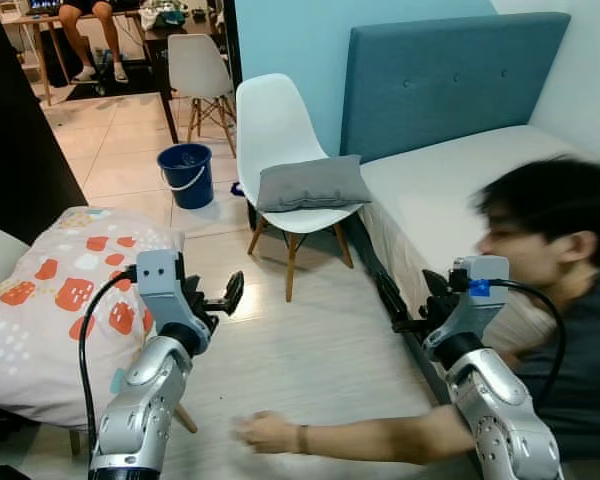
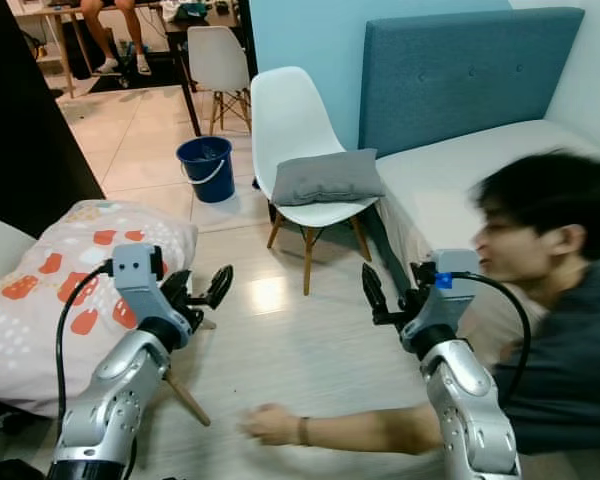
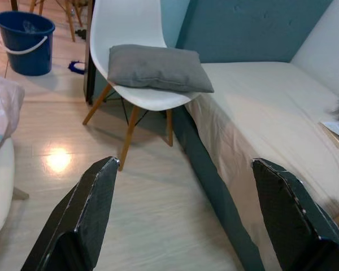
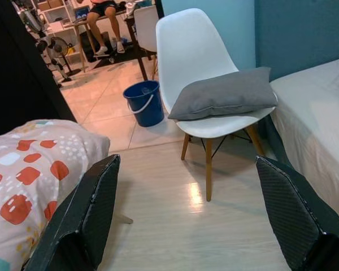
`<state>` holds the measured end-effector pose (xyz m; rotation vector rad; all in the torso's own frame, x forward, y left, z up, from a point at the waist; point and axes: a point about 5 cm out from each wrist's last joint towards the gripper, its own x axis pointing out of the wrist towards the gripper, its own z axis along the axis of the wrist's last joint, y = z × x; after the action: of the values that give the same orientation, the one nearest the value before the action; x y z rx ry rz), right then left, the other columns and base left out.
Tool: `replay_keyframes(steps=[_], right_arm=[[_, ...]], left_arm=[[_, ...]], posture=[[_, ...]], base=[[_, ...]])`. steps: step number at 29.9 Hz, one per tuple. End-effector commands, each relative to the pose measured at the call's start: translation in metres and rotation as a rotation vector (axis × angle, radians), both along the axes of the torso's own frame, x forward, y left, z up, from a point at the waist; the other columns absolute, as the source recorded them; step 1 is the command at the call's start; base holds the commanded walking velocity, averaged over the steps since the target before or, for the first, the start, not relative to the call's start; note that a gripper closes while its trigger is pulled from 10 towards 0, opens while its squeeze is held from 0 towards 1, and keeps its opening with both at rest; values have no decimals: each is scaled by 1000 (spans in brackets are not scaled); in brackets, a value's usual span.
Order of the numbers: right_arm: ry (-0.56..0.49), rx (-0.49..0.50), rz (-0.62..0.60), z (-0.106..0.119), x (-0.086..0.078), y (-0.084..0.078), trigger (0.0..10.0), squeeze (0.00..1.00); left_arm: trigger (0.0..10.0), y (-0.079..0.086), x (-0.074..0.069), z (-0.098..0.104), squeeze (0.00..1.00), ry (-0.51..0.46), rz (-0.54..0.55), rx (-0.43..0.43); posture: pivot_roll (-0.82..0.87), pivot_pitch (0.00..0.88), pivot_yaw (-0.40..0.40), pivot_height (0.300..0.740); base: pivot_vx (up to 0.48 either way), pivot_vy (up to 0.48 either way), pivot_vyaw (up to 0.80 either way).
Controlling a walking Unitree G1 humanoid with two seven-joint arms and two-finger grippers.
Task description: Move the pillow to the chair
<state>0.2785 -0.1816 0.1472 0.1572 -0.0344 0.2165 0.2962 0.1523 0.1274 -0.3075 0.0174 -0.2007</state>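
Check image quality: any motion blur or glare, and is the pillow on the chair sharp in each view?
Left eye view: person motion-blurred, their hand soft; grey pillow on white chair sharp. Right eye view: same blur on the person; glare patch on the floor. Left wrist view: floor glare; pillow crisp. Right wrist view: sharp; small floor glare under the chair.

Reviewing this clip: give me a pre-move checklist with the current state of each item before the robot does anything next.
1. Gray pillow resting on the seat of the white chair: ok.
2. Left gripper open and holding nothing: ok.
3. Right gripper open and holding nothing: ok.
4. Floor ahead free of people: not ok; a person leans in beside the right arm, with a hand stretched across the floor.
5. Blue bucket standing apart from the chair: ok.
6. Pillow stable on the seat: cannot tell; one corner overhangs toward the bed.
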Motion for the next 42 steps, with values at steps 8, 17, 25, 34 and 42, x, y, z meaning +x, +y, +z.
replay_keyframes(steps=[8, 17, 25, 34, 42], right_arm=[[-5, 39, -22, -3, -1, -5, 10000, 0], [-11, 43, -10, -2, 0, -1, 10000, 0], [-8, 44, -10, -3, 2, -3, 10000, 0], [-5, 48, -8, -4, 3, -3, 10000, 0], [-8, 50, -6, -3, 3, -3, 10000, 0]], left_arm=[[10000, -3, 4, 1, 0, -8, -18, 9], [10000, 4, 3, -2, 0, 1, -2, -23], [10000, 1, 5, -1, 0, -5, -8, -18], [10000, 1, 5, -1, 0, -6, -12, -23], [10000, 1, 6, -1, 0, -6, -13, -24]], posture=[[-113, 12, 35, 740], [-99, 10, 31, 740], [-105, 2, 27, 740], [-107, 1, 26, 740], [-109, 5, 28, 740]], base=[[0, 0, 0], [0, 0, 0], [0, 0, 0], [0, 0, 0], [0, 0, 0]])
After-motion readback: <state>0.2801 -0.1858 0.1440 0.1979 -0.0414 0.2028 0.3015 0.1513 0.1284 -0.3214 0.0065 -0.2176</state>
